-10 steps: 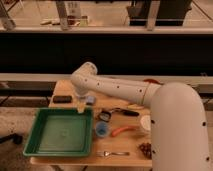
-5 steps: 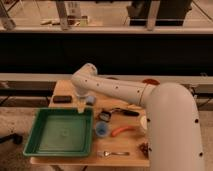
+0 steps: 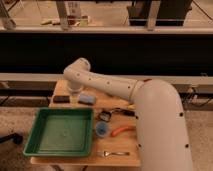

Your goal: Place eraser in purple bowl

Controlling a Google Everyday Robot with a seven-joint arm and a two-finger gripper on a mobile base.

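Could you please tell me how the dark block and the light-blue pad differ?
The eraser is dark brown-black; the pad is light blue. The eraser lies left of the pincer, the pad right of it. Both are small flat rectangles of like size, on the table behind the green tray.

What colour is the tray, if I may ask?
The tray is green, shown in the camera view; the end effector hangs just beyond its far edge.
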